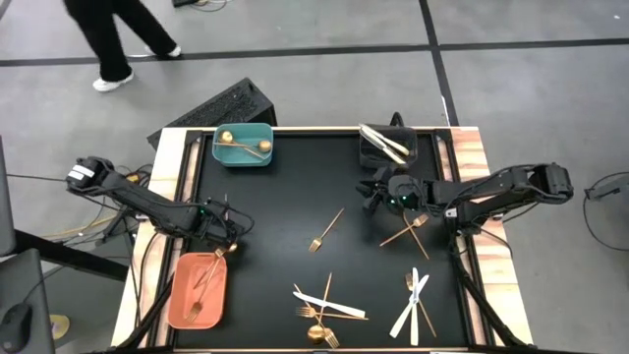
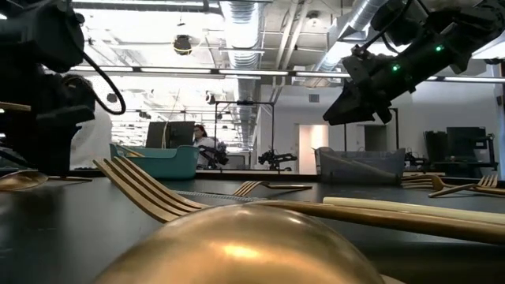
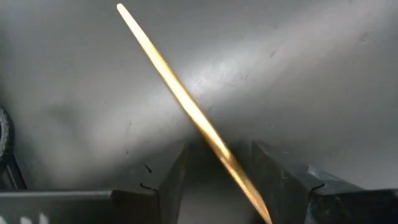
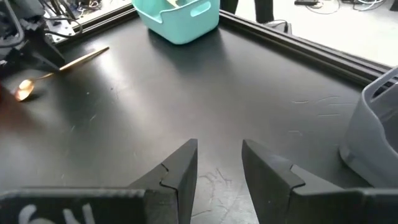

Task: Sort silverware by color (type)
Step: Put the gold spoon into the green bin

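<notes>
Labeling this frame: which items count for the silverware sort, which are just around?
Job: gold utensils and white knives on the mat; left gripper; right gripper.

Around: teal bin, salmon bin, dark bin, person walking past.

Past our right tool (image 4: pixel 219 163), its fingers apart with nothing between them, we see the dark counter (image 4: pixel 205 93), a teal bin (image 4: pixel 177 18), a grey bin (image 4: pixel 376 134), and a gold spoon (image 4: pixel 59 68).
</notes>
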`<act>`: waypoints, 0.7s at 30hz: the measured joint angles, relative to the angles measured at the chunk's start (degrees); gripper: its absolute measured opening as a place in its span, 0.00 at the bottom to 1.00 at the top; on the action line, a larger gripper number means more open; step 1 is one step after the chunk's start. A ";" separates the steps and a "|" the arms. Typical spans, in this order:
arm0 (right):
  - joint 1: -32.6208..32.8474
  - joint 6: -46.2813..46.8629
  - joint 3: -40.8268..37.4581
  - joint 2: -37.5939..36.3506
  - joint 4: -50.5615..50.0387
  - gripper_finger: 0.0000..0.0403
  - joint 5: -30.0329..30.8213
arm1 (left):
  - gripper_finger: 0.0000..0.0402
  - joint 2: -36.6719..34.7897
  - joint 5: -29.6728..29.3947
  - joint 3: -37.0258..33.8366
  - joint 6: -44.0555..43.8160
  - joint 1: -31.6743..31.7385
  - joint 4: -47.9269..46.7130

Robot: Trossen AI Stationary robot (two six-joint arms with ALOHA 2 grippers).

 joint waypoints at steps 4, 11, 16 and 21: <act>0.55 0.02 0.00 0.00 0.02 0.38 0.16 | 0.32 3.93 2.79 0.07 0.63 0.35 0.66; 2.84 0.04 0.00 0.00 0.15 0.38 1.42 | 0.13 9.50 2.78 0.97 6.58 0.28 3.72; 4.25 0.04 0.00 0.00 1.40 0.38 1.64 | 0.03 9.13 -0.45 3.39 16.35 0.36 3.47; 5.34 0.04 0.00 0.00 2.26 0.38 2.51 | 0.02 8.86 -5.54 7.91 34.03 2.54 3.24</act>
